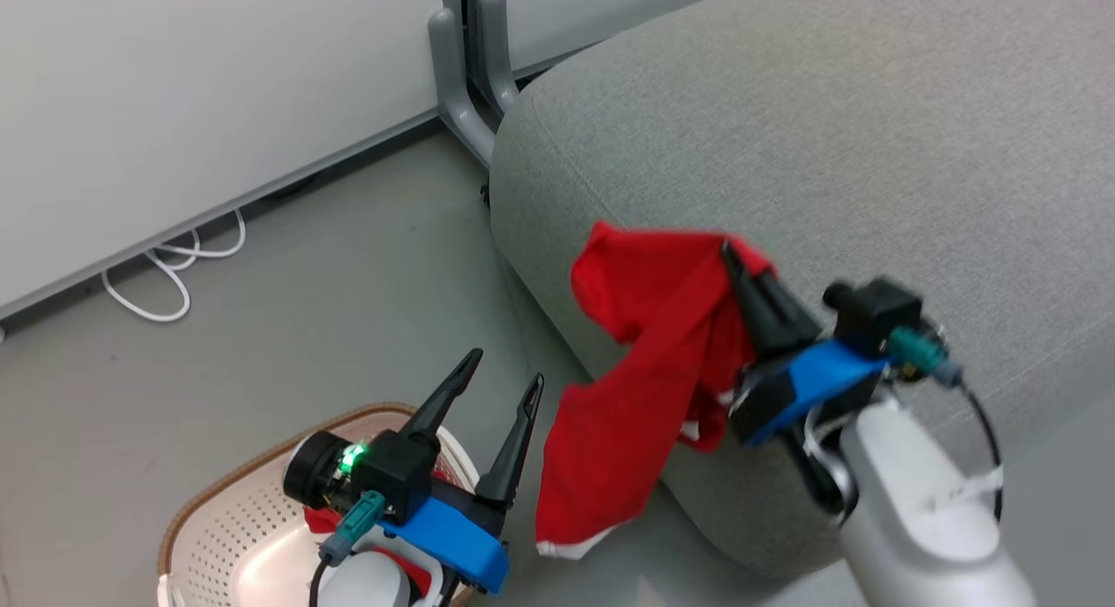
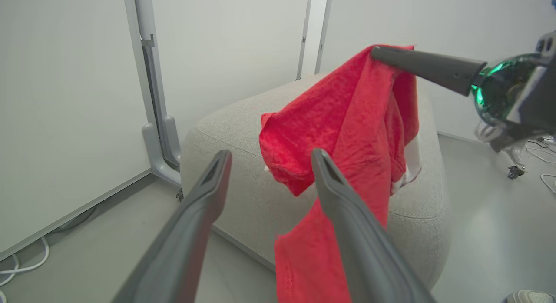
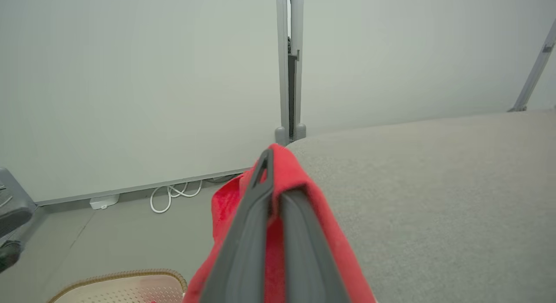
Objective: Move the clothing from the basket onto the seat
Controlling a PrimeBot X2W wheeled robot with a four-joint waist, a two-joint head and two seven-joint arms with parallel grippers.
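The right pincer (image 1: 727, 250) is clamped tight on a red garment (image 1: 645, 346). Its two dark fingers are pressed together with a fold of cloth pinched between them near the tips. It hangs above the rounded front edge of the seat (image 1: 827, 137), close to the seat's corner.

From that grip the garment falls in two loose folds. One bunches up level with the seat's top edge. The longer one trails down in front of the seat's side, ending in a white-trimmed hem low against the seat's base. I cannot tell whether the cloth touches the upholstery or only hangs before it.

The left pincer (image 1: 506, 366) is spread wide with nothing between its fingers. It sits off the seat, out beyond the corner and higher than the seat top, and its tips point toward the hanging garment without reaching it.

The basket (image 1: 261, 468) stands on the floor (image 1: 348, 267) near the seat's corner and clear of it, on the same side as the left pincer. A bit of red fabric (image 1: 318, 520) shows inside it, mostly hidden by the left wrist.

Behind the seat's corner, two grey post feet (image 1: 470, 76) stand against a pale wall. A white cable (image 1: 174, 267) lies looped on the floor along that wall, well away from the seat.
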